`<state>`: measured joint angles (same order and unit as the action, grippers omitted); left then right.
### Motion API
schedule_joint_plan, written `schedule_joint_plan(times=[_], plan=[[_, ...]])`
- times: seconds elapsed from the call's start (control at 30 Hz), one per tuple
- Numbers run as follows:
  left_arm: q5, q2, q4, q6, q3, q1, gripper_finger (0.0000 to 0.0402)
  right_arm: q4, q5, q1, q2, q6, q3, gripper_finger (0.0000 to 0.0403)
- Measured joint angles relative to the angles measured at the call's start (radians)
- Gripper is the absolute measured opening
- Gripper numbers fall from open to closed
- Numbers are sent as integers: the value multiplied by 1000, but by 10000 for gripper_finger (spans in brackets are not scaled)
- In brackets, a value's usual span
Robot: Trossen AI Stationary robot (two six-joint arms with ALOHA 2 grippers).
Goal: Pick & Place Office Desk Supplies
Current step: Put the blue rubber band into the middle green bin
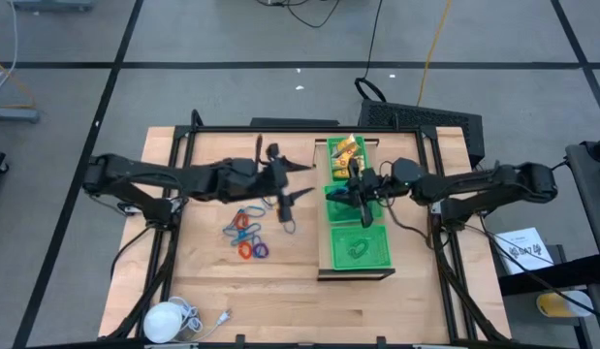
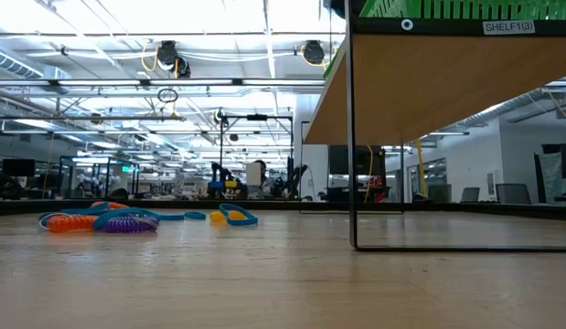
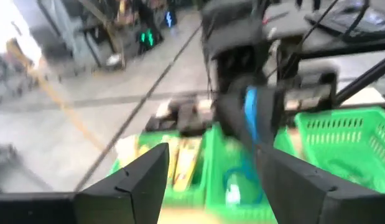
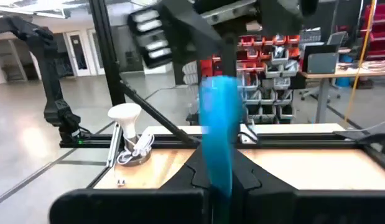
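Note:
My right gripper reaches in from the table's right, above the green mesh trays, and is shut on a blurred blue piece. That piece also shows in the left wrist view. My left gripper faces it from the left, open, with nothing between its fingers. Yellow packets lie in the far tray. Thin red, orange, purple and blue rings lie flat on the table below the left arm, and also show in the low view. My right gripper pinches the blue piece between its two shut fingers at its lower end. The fingers lie about level and come from the table's right. The piece stands up past the fingertips, lifted clear above the trays.
The trays sit on a raised wooden shelf on thin black legs at the table's right centre. A white round object with a cord lies at the near left corner. Bare tabletop lies near the front edge between them.

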<state>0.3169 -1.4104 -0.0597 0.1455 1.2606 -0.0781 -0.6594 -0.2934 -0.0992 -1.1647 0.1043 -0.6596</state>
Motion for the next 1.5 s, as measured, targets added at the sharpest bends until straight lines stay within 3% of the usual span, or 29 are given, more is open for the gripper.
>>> schedule_joint_plan(times=[0.13, 0.27, 0.6, 0.77, 1.07, 1.5], plan=[[-1, 66, -87, -54, -30, 21, 250, 160, 4, 1, 96, -42, 1, 1], [-3, 118, -32, -89, -135, 28, 251, 295, 12, 1, 178, -73, 1, 1], [75, 332, 369, -226, -590, 47, 251, 512, 61, 1, 282, -76, 1, 0], [98, 427, 440, -310, -726, 67, 251, 540, 61, 1, 285, -91, 1, 1], [96, 422, 443, -395, -767, 84, 251, 529, 61, 1, 282, -103, 1, 24], [95, 402, 458, -379, -767, 84, 251, 500, 61, 1, 282, -91, 1, 133]])
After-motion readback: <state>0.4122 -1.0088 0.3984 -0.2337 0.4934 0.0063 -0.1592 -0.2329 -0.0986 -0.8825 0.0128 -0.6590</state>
